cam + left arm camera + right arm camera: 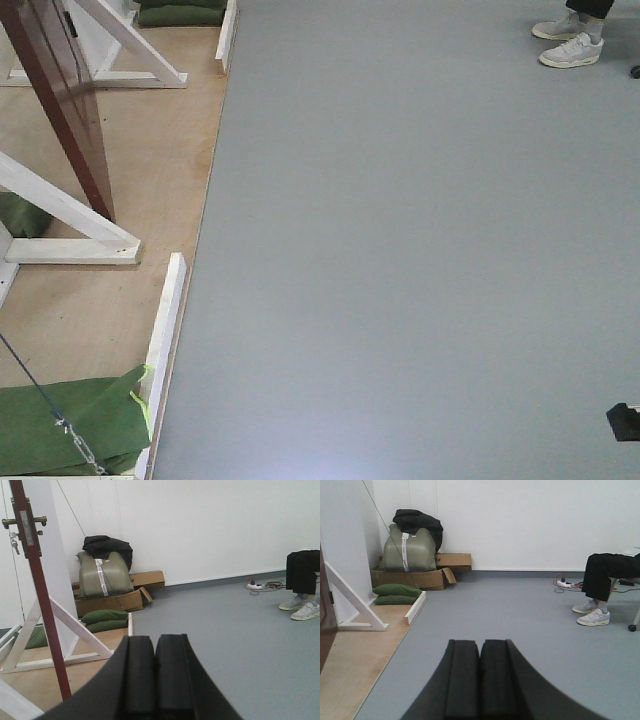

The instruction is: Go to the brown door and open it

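The brown door (60, 95) stands at the upper left of the front view, edge-on, on a plywood platform held by white braces. In the left wrist view its narrow edge (37, 600) rises at the far left, with a brass handle (22, 521) and lock plate near the top. A sliver of the door (325, 615) shows at the left edge of the right wrist view. My left gripper (155, 642) is shut and empty, low over the grey floor, to the right of the door. My right gripper (480, 645) is shut and empty, farther right.
White wooden braces (70, 215) and a low white rail (165, 325) edge the plywood (150, 180). Green sandbags (70, 420) lie at the lower left, more (105, 620) by cardboard boxes (415, 577). A seated person's feet (570, 40) are at the upper right. A thin cable (40, 400) runs to the sandbag.
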Controlling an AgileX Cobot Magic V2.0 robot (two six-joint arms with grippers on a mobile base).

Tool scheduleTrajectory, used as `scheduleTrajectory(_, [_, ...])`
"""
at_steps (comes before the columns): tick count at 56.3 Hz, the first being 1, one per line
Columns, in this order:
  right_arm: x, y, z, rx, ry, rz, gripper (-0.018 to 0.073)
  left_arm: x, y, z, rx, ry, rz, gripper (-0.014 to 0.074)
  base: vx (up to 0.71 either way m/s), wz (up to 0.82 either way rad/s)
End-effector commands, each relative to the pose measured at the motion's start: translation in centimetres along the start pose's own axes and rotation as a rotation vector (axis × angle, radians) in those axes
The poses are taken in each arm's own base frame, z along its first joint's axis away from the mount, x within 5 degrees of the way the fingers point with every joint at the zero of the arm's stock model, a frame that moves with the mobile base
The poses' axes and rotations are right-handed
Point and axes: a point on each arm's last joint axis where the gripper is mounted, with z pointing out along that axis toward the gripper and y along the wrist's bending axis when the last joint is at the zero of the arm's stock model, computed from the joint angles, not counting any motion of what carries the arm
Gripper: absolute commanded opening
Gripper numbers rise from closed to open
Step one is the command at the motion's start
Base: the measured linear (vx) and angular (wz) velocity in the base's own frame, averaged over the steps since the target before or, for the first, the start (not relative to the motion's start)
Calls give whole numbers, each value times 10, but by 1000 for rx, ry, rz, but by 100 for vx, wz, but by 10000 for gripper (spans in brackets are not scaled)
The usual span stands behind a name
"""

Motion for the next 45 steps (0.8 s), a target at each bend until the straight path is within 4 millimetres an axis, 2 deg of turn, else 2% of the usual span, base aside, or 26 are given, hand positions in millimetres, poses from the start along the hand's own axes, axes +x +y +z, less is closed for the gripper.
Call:
scheduleTrajectory(1, [-6,-1,-1,12,-87,-12,0,-14,2,-2,-16,-118,-9,-4,7,2])
scheduleTrajectory(28, [-6,-1,-1,12,-87,-12,0,-14,2,-2,-16,-118,-9,-4,13,-4])
scheduleTrajectory(45, [-6,-1,-1,12,-87,-12,0,-14,2,-2,-16,-118,-9,-4,22,20])
